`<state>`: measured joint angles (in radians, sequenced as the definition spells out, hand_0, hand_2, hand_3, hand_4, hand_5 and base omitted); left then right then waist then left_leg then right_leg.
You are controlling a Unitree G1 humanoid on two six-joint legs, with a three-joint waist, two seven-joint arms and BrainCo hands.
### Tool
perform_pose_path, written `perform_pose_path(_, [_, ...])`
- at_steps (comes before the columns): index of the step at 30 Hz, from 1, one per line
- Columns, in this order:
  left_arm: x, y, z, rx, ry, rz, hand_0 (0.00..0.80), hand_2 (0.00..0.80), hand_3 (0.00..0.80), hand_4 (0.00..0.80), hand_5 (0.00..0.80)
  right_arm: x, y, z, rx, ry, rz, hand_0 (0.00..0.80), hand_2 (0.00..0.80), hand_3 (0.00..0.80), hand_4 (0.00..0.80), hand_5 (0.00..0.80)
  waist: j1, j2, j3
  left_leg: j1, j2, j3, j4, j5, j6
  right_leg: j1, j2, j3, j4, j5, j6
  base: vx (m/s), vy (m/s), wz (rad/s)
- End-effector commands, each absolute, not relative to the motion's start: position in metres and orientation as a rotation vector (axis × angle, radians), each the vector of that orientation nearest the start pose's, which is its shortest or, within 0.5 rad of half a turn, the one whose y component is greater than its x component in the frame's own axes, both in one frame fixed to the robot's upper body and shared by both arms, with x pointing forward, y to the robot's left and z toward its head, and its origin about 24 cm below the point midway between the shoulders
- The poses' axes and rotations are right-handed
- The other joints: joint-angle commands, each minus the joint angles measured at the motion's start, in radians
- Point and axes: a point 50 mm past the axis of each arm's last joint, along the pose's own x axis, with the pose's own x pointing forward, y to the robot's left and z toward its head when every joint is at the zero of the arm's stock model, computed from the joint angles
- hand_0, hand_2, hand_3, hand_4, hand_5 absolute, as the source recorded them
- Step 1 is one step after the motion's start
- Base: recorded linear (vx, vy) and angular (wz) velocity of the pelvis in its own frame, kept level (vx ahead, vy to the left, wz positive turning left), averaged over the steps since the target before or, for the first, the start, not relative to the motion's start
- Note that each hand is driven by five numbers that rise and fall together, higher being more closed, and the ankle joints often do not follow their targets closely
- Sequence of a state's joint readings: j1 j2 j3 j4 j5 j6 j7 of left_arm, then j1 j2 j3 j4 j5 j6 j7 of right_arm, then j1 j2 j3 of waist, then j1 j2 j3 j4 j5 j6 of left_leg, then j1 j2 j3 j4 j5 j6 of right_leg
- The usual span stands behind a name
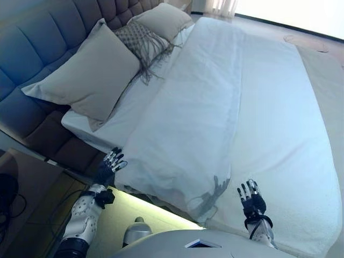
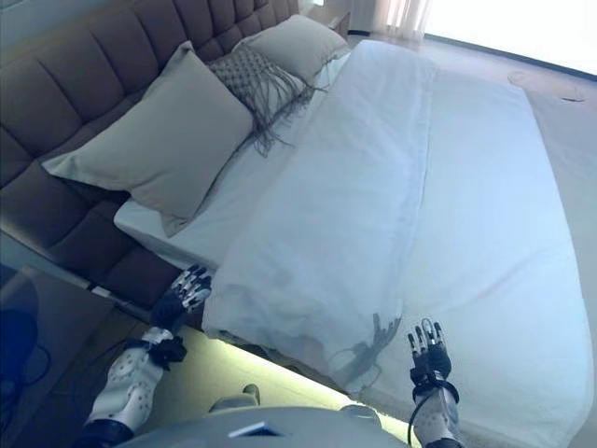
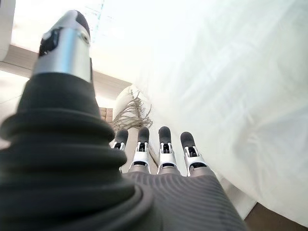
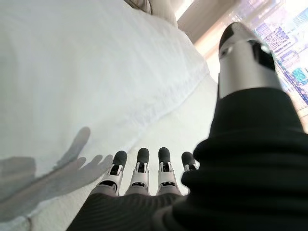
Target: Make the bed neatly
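A white duvet (image 1: 215, 107) lies on the bed, its top part folded back in a long strip (image 1: 188, 123) that runs from the far side to the near edge. My left hand (image 1: 109, 166) is open, fingers straight, at the near edge of the bed beside the folded strip's corner; its wrist view shows the fingers (image 3: 164, 144) just short of the white cloth (image 3: 231, 86). My right hand (image 1: 251, 198) is open above the duvet at the near edge, holding nothing; its fingers (image 4: 139, 166) show over the cloth.
Two beige pillows (image 1: 91, 75) (image 1: 164, 20) and a grey fringed cushion (image 1: 141, 42) lean on the tufted headboard (image 1: 32, 48). A bedside surface (image 1: 21, 172) stands at the lower left. Pale floor (image 1: 301, 29) lies beyond the bed's far side.
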<state>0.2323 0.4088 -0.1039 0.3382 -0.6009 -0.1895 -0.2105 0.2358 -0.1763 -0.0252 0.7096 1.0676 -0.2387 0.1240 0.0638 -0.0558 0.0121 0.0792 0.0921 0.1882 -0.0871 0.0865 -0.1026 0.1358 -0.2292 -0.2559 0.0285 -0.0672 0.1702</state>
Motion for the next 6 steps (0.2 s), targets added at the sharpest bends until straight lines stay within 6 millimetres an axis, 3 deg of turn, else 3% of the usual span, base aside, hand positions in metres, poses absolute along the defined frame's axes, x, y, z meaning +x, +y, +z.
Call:
perform_pose_path(1, [0.1999, 0.2367, -0.0217, -0.18, 0.226, -0.055, 0.0, 0.0, 0.0, 0.0, 0.0, 0.1434, -0.2532, -0.0934, 0.721, 0.343, -0.545, 0.0, 0.0, 0.0, 0.0, 0.0, 0.009, 0.02, 0.018, 0.011, 0.033, -0.007, 0.097, -0.093, 0.041, -0.069, -0.044, -0.008, -0.021, 0.162, 0.021, 0.0, 0.0, 0.0])
perform_pose_path(6, [0.1993, 0.2374, -0.022, -0.195, 0.232, -0.049, 0.0, 0.0, 0.0, 0.0, 0.0, 0.1408, -0.2575, -0.0925, 0.708, 0.343, -0.553, 0.0, 0.0, 0.0, 0.0, 0.0, 0.006, 0.019, 0.02, 0.01, 0.031, -0.011, 0.106, -0.098, 0.043, -0.071, -0.045, -0.004, -0.01, 0.157, 0.019, 0.0, 0.0, 0.0])
